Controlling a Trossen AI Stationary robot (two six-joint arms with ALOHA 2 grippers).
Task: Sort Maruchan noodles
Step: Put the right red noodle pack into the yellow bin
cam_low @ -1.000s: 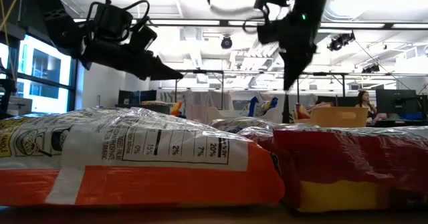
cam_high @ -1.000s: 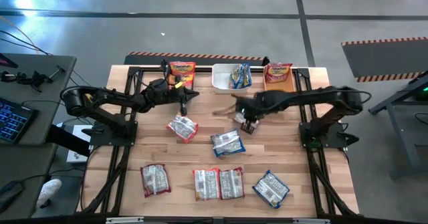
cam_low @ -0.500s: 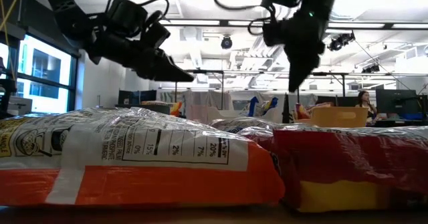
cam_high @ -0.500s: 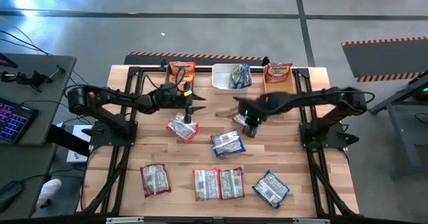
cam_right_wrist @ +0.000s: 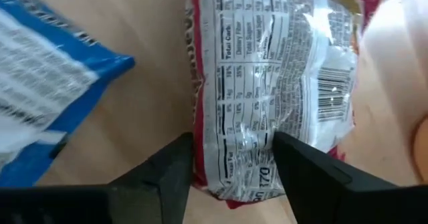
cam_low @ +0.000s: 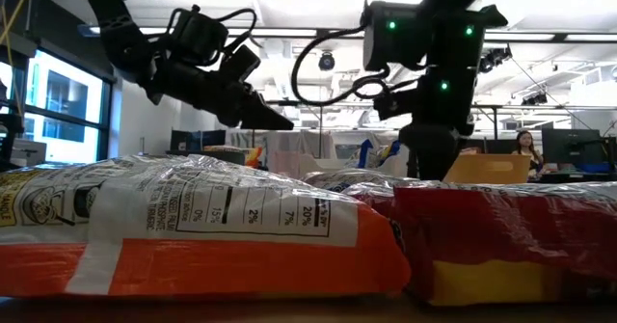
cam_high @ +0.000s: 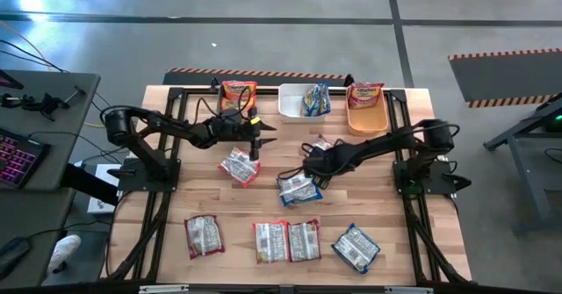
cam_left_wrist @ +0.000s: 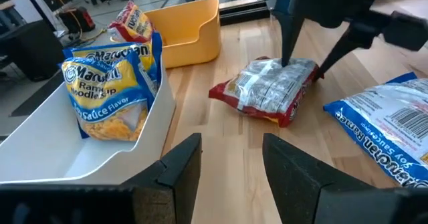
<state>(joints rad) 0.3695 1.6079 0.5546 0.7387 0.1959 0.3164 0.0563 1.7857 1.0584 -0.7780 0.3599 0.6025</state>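
Tabletop: red packet point(cam_right_wrist: 267, 97) beneath right gripper point(cam_right_wrist: 231, 164)

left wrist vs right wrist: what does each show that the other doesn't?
Only the left wrist view: the white bin holding two blue packets, the orange bin, and the right gripper with its jaws spread over the red packet. Only the right wrist view: that packet's nutrition label and barcode up close. Both: the red packet lying back-up on the table, and a blue packet beside it.
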